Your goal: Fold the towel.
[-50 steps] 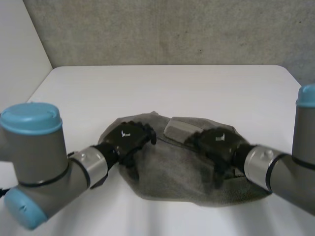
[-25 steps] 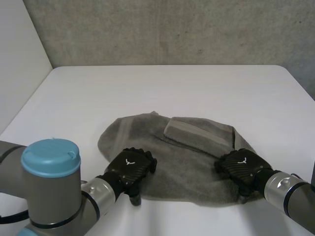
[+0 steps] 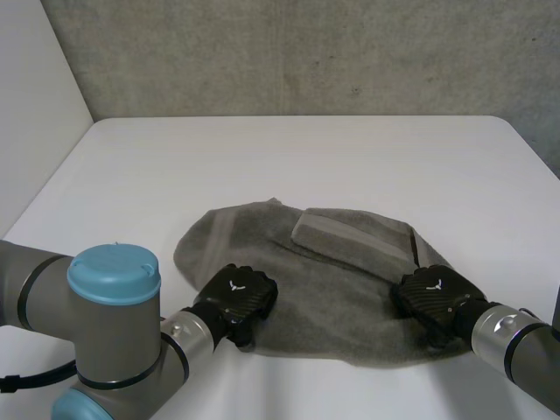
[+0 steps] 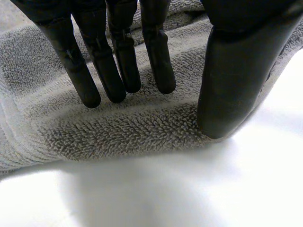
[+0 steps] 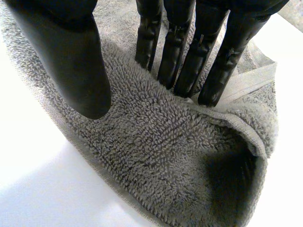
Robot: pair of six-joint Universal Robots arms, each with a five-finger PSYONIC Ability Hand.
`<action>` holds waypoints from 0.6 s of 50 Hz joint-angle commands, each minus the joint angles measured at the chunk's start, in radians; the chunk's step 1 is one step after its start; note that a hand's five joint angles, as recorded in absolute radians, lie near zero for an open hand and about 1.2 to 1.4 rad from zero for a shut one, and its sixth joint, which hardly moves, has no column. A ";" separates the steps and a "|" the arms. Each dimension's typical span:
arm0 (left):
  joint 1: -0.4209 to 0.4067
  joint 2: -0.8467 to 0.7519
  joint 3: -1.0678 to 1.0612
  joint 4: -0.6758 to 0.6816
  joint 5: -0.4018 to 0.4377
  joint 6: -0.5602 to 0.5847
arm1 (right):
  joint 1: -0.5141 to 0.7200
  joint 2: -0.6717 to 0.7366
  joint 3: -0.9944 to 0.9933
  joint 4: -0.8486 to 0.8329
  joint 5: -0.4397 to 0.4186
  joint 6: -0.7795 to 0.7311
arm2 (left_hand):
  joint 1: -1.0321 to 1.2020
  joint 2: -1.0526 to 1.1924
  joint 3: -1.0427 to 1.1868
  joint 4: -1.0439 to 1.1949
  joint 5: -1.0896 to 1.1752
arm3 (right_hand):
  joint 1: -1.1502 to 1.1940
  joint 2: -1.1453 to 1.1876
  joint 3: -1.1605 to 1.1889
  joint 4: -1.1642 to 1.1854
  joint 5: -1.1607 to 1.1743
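Looped grey terry towel

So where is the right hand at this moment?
In the head view the right hand lies on the near right edge of the grey towel, level with the left hand at the towel's near left edge.

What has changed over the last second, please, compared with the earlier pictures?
Both hands drew back over the towel toward the robot, from its middle to its near edge: the left hand at that edge's left part, the right hand at its right. Their fingers lie straight on it. The towel and its folded flap stayed put on the table.
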 commanded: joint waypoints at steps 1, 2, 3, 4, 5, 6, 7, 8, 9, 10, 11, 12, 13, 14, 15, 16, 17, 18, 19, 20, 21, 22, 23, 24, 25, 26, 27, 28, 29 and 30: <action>0.000 -0.004 -0.001 0.019 0.000 0.001 | -0.012 0.014 0.001 -0.004 0.000 0.000 | 0.068 0.052 0.052 0.053 0.060 | 0.046 0.054 0.061 0.059 0.050; 0.000 -0.004 -0.001 0.019 0.000 0.001 | -0.014 0.018 0.000 -0.006 0.000 0.001 | 0.069 0.053 0.053 0.054 0.060 | 0.081 0.089 0.096 0.094 0.085; 0.000 -0.006 0.000 0.019 0.000 0.001 | -0.014 0.018 0.000 -0.006 0.000 0.001 | 0.109 0.093 0.093 0.095 0.101 | 0.082 0.089 0.097 0.094 0.086; 0.000 -0.006 0.000 0.019 0.000 0.001 | -0.015 0.021 0.000 -0.006 0.000 0.001 | 0.110 0.094 0.094 0.095 0.101 | 0.108 0.116 0.123 0.120 0.112; 0.000 -0.006 0.000 0.021 0.000 0.001 | -0.015 0.024 0.000 -0.006 0.000 0.000 | 0.174 0.158 0.158 0.159 0.165 | 0.140 0.148 0.155 0.153 0.144; 0.000 -0.006 0.000 0.021 0.000 0.001 | -0.015 0.024 0.000 -0.006 0.000 0.000 | 0.174 0.158 0.158 0.160 0.166 | 0.140 0.148 0.155 0.153 0.144; 0.000 -0.012 0.000 0.025 0.000 0.001 | -0.015 0.028 0.000 -0.009 0.000 0.001 | 0.299 0.283 0.283 0.285 0.291 | 0.213 0.221 0.228 0.226 0.217; 0.000 -0.013 0.000 0.034 0.000 0.001 | -0.015 0.033 0.000 -0.010 0.000 0.001 | 0.388 0.372 0.372 0.373 0.379 | 0.316 0.323 0.331 0.328 0.319; 0.000 -0.013 0.000 0.034 0.000 0.001 | -0.015 0.036 0.000 -0.011 -0.001 0.000 | 0.389 0.373 0.373 0.374 0.380 | 0.436 0.443 0.451 0.448 0.440; 0.000 -0.013 0.000 0.039 0.002 0.001 | -0.015 0.036 0.000 -0.011 -0.001 0.000 | 0.551 0.536 0.535 0.537 0.543 | 0.437 0.445 0.452 0.449 0.441; 0.000 -0.013 0.000 0.039 0.002 0.001 | -0.014 0.038 0.000 -0.009 -0.003 0.000 | 0.553 0.537 0.537 0.538 0.544 | 0.541 0.548 0.556 0.553 0.544; 0.000 -0.013 0.000 0.042 0.002 0.001 | -0.014 0.036 -0.002 -0.009 -0.006 0.000 | 0.672 0.656 0.656 0.657 0.663 | 0.542 0.549 0.557 0.554 0.545; 0.000 -0.013 0.000 0.042 0.002 0.001 | -0.014 0.036 -0.002 -0.009 -0.006 0.000 | 0.673 0.657 0.657 0.658 0.664 | 0.542 0.549 0.557 0.554 0.545; 0.000 -0.006 0.002 0.041 0.003 0.000 | -0.015 0.033 -0.006 -0.004 -0.011 0.000 | 0.673 0.657 0.657 0.658 0.664 | 0.542 0.549 0.557 0.554 0.545; 0.001 0.006 0.005 0.040 0.006 0.000 | -0.015 0.025 -0.013 0.003 -0.008 0.003 | 0.673 0.657 0.657 0.658 0.664 | 0.542 0.549 0.557 0.554 0.545; 0.002 0.007 0.005 0.040 0.007 0.000 | -0.015 0.025 -0.013 0.003 -0.007 0.003 | 0.673 0.657 0.657 0.658 0.664 | 0.542 0.549 0.557 0.554 0.545; 0.006 0.028 0.015 0.034 0.008 -0.008 | -0.011 0.021 -0.022 0.008 -0.004 0.010 | 0.673 0.657 0.657 0.658 0.664 | 0.542 0.549 0.557 0.554 0.545; 0.006 0.028 0.016 0.034 0.008 -0.008 | -0.009 0.005 -0.032 0.019 -0.003 0.013 | 0.673 0.657 0.657 0.658 0.664 | 0.542 0.549 0.557 0.554 0.545; 0.008 0.057 0.026 0.030 0.008 -0.011 | -0.009 0.005 -0.033 0.019 -0.003 0.013 | 0.673 0.657 0.657 0.658 0.664 | 0.542 0.549 0.557 0.554 0.545; 0.008 0.057 0.026 0.030 0.008 -0.011 | -0.007 -0.033 -0.052 0.046 -0.004 0.021 | 0.673 0.657 0.657 0.658 0.664 | 0.542 0.549 0.557 0.554 0.545; 0.012 0.103 0.041 0.028 0.008 -0.014 | -0.004 -0.095 -0.078 0.092 -0.006 0.024 | 0.673 0.657 0.657 0.658 0.664 | 0.542 0.549 0.557 0.554 0.545; 0.012 0.103 0.042 0.028 0.008 -0.014 | -0.004 -0.096 -0.079 0.092 -0.006 0.024 | 0.673 0.657 0.657 0.658 0.664 | 0.542 0.549 0.557 0.554 0.545; 0.014 0.147 0.055 0.028 0.010 -0.016 | -0.003 -0.148 -0.112 0.144 -0.012 0.030 | 0.673 0.657 0.657 0.658 0.664 | 0.542 0.549 0.557 0.554 0.545; 0.014 0.148 0.055 0.028 0.010 -0.016 | -0.003 -0.189 -0.158 0.190 -0.020 0.044 | 0.673 0.657 0.657 0.658 0.664 | 0.542 0.549 0.557 0.554 0.545; 0.021 0.237 0.081 0.022 0.010 -0.019 | -0.004 -0.224 -0.213 0.230 -0.032 0.067 | 0.673 0.657 0.657 0.658 0.664 | 0.542 0.549 0.557 0.554 0.545; 0.029 0.307 0.100 0.016 0.010 -0.029 | -0.004 -0.225 -0.214 0.230 -0.032 0.067 | 0.673 0.657 0.657 0.658 0.664 | 0.542 0.549 0.557 0.554 0.545; 0.029 0.307 0.100 0.016 0.010 -0.029 | -0.007 -0.251 -0.274 0.264 -0.049 0.097 | 0.673 0.657 0.657 0.658 0.664 | 0.542 0.549 0.557 0.554 0.545; 0.041 0.359 0.117 0.013 0.011 -0.048 | -0.013 -0.277 -0.333 0.290 -0.069 0.133 | 0.673 0.657 0.657 0.658 0.664 | 0.542 0.549 0.557 0.554 0.545; 0.041 0.359 0.117 0.013 0.011 -0.048 | -0.014 -0.277 -0.333 0.290 -0.069 0.133 | 0.673 0.657 0.657 0.658 0.664 | 0.542 0.549 0.557 0.554 0.545; 0.060 0.408 0.137 0.013 0.013 -0.075 | -0.015 -0.300 -0.389 0.307 -0.090 0.168 | 0.673 0.657 0.657 0.658 0.664 | 0.542 0.549 0.557 0.554 0.545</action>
